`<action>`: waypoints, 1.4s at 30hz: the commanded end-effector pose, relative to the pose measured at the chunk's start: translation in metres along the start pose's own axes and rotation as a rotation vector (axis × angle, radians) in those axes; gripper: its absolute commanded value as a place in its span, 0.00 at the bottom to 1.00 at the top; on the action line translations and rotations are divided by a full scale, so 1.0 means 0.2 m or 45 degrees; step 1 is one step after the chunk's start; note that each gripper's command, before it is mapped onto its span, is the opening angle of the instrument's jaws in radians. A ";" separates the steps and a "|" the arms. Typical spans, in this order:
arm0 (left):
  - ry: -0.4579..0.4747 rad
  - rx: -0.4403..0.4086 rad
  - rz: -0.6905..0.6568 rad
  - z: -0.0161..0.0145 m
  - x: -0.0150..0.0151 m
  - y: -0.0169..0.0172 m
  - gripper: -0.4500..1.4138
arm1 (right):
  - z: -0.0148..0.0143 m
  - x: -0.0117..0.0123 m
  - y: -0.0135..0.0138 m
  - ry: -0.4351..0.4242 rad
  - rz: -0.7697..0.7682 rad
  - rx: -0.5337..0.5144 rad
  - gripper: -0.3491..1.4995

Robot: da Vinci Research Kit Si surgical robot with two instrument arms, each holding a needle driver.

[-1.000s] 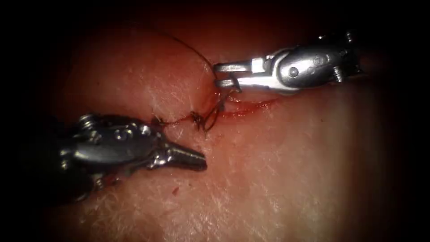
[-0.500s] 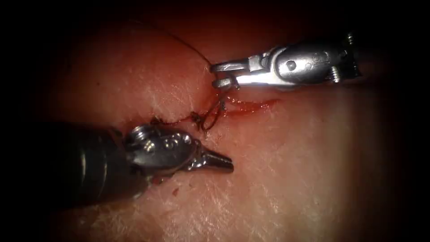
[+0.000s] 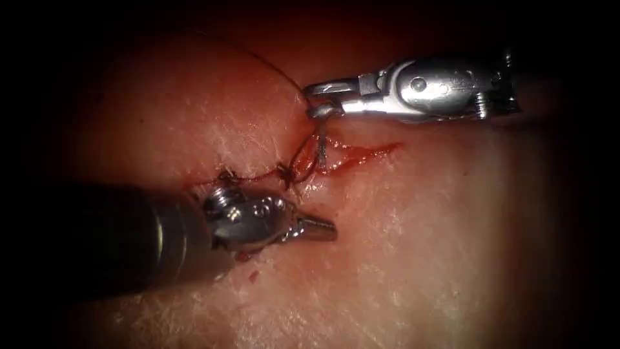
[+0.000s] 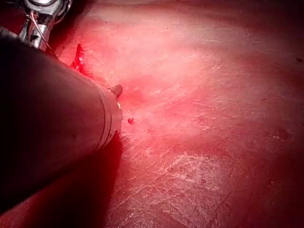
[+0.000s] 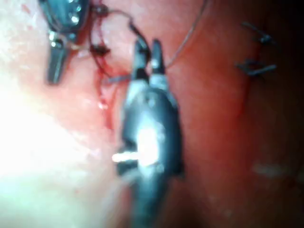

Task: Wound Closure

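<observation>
Lying nearest, the left tool (image 3: 323, 227) rests low over the tissue (image 3: 420, 258), just in front of the cut (image 3: 368, 154) and towards its left end. Its jaws are pressed together and hold nothing. In the left wrist view just its tip pokes out past the dark shaft.

Just behind it a dark knot (image 3: 283, 171) sits on the cut, with a stitch running left from it and loops of thread (image 3: 271, 64) curling to its right. Red fluid (image 3: 352, 155) lines the unclosed stretch of the cut, to the right of the knot.

Beside the knot the needle (image 3: 320, 147) stands in the cut, its grey shaft rising to meet the lower jaw of the right tool (image 3: 313, 98). That tool lies farthest back, coming in level from the right, jaws a little apart. Whether they grip the needle I cannot tell. From the jaws the thread arcs away up and to the left over the tissue.
</observation>
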 end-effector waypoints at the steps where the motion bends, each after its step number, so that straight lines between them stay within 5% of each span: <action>1: 0.000 -0.003 -0.005 0.004 -0.001 -0.001 0.20 | 0.004 -0.002 0.000 0.003 0.002 0.002 0.00; 24: 0.000 -0.023 -0.001 0.000 -0.005 -0.006 0.21 | 0.007 -0.002 -0.006 -0.007 0.100 0.124 0.00; 42: -0.006 -0.014 -0.004 0.003 -0.005 -0.002 0.21 | 0.006 -0.001 -0.001 -0.013 0.190 0.043 0.00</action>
